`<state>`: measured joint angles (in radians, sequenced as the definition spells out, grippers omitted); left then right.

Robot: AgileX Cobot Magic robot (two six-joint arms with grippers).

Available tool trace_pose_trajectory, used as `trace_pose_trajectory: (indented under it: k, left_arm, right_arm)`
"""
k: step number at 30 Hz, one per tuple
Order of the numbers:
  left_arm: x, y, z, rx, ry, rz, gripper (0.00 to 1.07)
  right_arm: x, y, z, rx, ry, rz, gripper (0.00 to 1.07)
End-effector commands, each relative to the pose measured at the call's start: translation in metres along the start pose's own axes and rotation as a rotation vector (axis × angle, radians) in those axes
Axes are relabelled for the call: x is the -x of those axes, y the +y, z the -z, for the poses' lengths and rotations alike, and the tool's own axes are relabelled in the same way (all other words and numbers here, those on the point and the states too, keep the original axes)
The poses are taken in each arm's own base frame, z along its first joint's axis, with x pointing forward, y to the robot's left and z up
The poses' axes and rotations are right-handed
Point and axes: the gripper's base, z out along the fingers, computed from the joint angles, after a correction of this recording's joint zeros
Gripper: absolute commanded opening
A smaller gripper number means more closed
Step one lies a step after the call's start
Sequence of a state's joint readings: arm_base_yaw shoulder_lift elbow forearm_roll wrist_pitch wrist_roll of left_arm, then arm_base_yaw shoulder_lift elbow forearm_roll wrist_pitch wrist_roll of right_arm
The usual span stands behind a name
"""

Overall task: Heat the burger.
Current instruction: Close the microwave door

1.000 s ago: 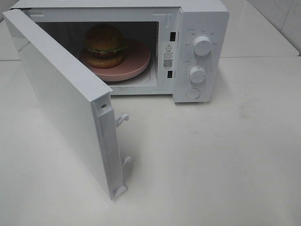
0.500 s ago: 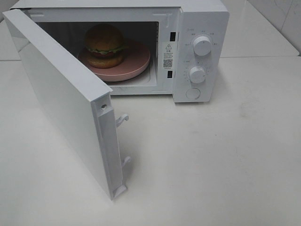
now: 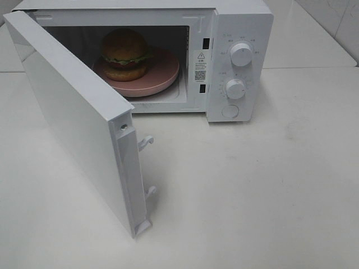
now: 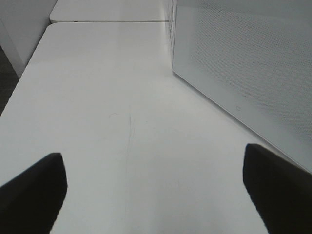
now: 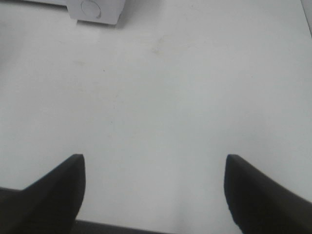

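Observation:
The burger (image 3: 124,54), with brown bun halves, green lettuce and a red layer, sits on a pink round plate (image 3: 162,72) inside the white microwave (image 3: 241,22). The microwave door (image 3: 78,120) stands wide open, swung out toward the front left. Neither gripper shows in the exterior view. In the left wrist view my left gripper (image 4: 156,190) is open and empty above the white table, with the door's outer face (image 4: 243,63) beside it. In the right wrist view my right gripper (image 5: 153,190) is open and empty above bare table, well short of the microwave's lower front corner (image 5: 95,9).
The microwave front carries two white knobs (image 3: 241,54) (image 3: 235,88) and a round button (image 3: 230,111). Two latch hooks (image 3: 146,141) stick out of the door's free edge. The white table (image 3: 269,190) stretches out in front of and to the right of the microwave.

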<state>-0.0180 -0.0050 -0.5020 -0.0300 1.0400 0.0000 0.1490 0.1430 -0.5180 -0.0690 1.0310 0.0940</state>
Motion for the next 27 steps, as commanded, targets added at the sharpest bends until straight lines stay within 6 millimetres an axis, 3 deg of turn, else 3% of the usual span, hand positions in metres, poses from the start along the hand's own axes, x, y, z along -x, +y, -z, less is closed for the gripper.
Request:
trace_pose_trajectory:
  k: [1, 10, 27]
  left_arm:
    - [-0.002, 0.0, 0.002, 0.007, -0.02, 0.0, 0.9]
    - [-0.002, 0.0, 0.002, 0.007, -0.02, 0.0, 0.9]
    - [-0.002, 0.0, 0.002, 0.008, -0.019, 0.0, 0.9]
  right_arm:
    - [-0.007, 0.001, 0.006, -0.004, -0.049, -0.012, 0.76]
    - [-0.019, 0.0, 0.018, -0.009, -0.158, -0.007, 0.76]
    - [-0.019, 0.0, 0.018, -0.008, -0.157, -0.006, 0.75]
